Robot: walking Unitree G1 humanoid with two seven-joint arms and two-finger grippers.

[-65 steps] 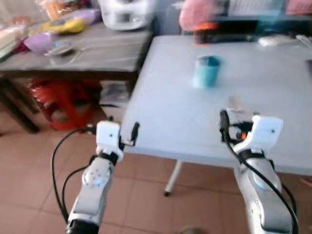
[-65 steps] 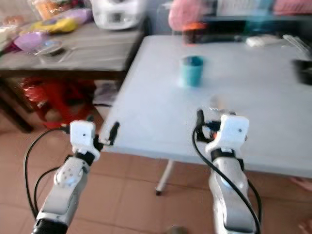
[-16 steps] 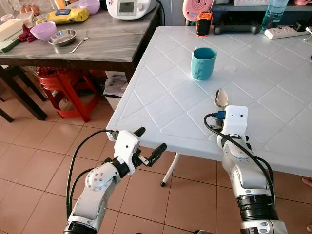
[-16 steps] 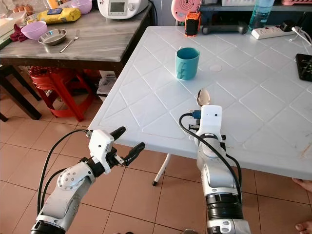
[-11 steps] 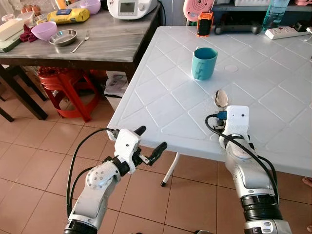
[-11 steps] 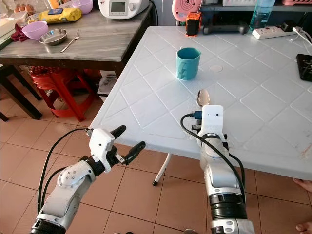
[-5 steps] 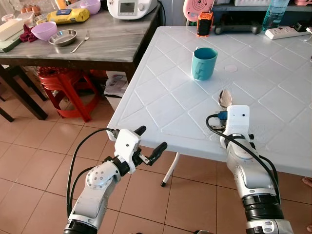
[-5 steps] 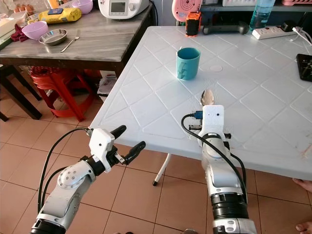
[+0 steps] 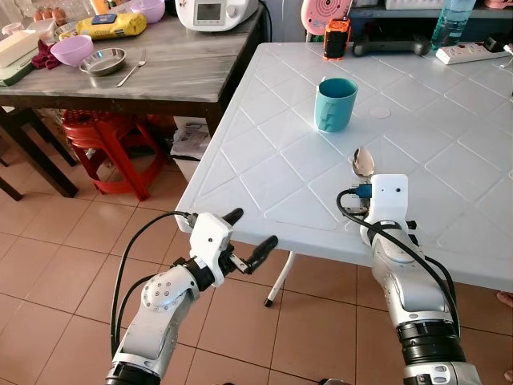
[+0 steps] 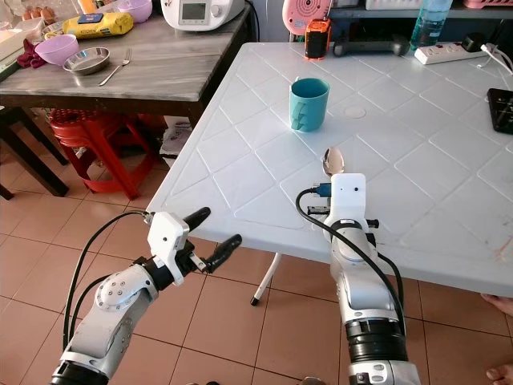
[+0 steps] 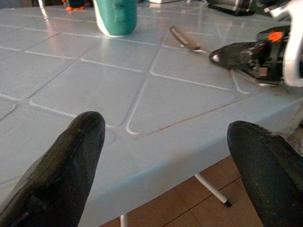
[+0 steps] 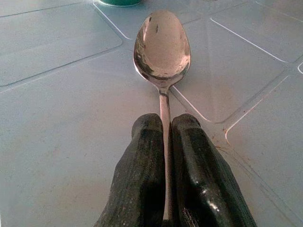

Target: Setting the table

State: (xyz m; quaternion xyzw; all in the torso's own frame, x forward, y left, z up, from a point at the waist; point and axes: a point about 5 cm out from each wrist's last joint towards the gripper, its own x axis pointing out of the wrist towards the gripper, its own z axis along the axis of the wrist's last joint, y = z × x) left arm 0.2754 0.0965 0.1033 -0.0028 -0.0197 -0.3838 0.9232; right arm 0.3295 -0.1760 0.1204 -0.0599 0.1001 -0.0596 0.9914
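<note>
A metal spoon (image 12: pixel 162 45) sticks out forward from my right gripper (image 12: pixel 165 127), which is shut on its handle. The spoon's bowl (image 9: pixel 363 161) lies low over the white table (image 9: pixel 264 160), near its front edge; I cannot tell whether it touches. A teal cup (image 9: pixel 333 103) stands upright on the table, farther back and slightly left of the spoon. My left gripper (image 9: pixel 252 227) is open with nothing in it, just off the table's front-left corner. In the left wrist view its fingers (image 11: pixel 71 156) frame the table edge, the cup (image 11: pixel 116 16) and the spoon (image 11: pixel 184 40).
A dark wooden side table (image 9: pixel 184 72) at the left carries a purple bowl (image 9: pixel 69 50), a metal bowl (image 9: pixel 103 61), a fork (image 9: pixel 133 70) and a white appliance (image 9: pixel 215 11). A red stool (image 9: pixel 104 144) stands under it. A power strip (image 9: pixel 469 52) lies at the white table's far edge.
The view has steadied from the blur six seconds ago. In the last half second my right gripper with the spoon shifted slightly to the left. The left gripper barely moved in that half second.
</note>
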